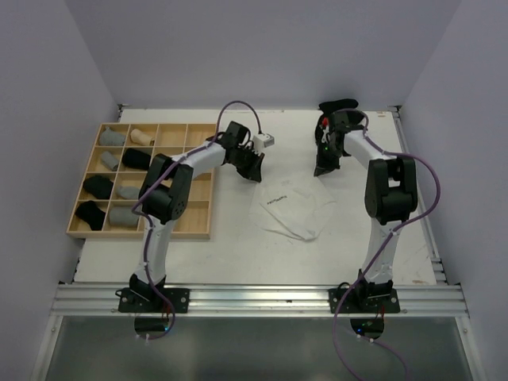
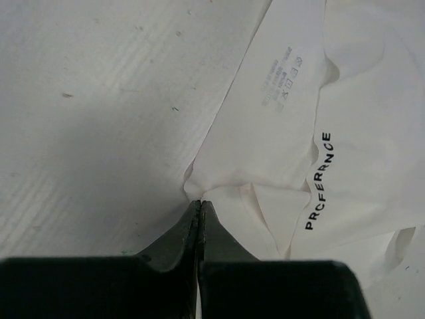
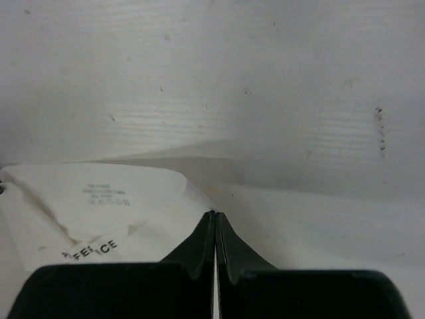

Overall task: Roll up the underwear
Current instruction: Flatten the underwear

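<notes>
Lettering (image 2: 319,179) on white underwear (image 2: 265,133) reads only from wrist views.

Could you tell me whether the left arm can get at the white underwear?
Probably yes: the left gripper is shut at the edge of the white underwear, apparently pinching it.

Both closed: left hand (image 2: 199,203), right hand (image 3: 214,212)

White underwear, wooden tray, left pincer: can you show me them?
white underwear (image 1: 294,210), top view, middle of the cloth
wooden tray (image 1: 171,136), top view, an empty far compartment
left pincer (image 2: 200,203), left wrist view, its shut tips
</notes>
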Robot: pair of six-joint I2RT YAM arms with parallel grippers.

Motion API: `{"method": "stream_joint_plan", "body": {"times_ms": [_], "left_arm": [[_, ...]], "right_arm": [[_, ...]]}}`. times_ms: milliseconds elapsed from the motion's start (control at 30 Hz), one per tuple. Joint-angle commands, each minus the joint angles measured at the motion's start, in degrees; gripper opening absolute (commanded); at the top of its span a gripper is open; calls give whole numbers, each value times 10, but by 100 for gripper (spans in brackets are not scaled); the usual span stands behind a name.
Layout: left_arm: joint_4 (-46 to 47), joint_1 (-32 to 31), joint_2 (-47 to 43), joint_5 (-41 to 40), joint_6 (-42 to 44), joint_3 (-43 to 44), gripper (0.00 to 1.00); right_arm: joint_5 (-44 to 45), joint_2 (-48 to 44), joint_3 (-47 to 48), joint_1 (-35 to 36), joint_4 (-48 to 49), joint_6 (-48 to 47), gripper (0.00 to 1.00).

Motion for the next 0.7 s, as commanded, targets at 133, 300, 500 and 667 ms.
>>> {"method": "stream_joint_plan", "body": {"times_ms": [133,300,500,667], "left_arm": [[-12,20,-41,5,21,116,0],[20,20,-127,39,54,51,0],[17,18,-316,128,172,-155,0],[-43,-15,-396,102,272,-275,53]], "right_arm": [[-32,-42,166,-25,-37,-21,0],[-79,-108,187,-25,-54,-37,0],[-102,-283,19,-4,-53,-53,0],[-50,-370,-88,19,-89,-57,56]]}}
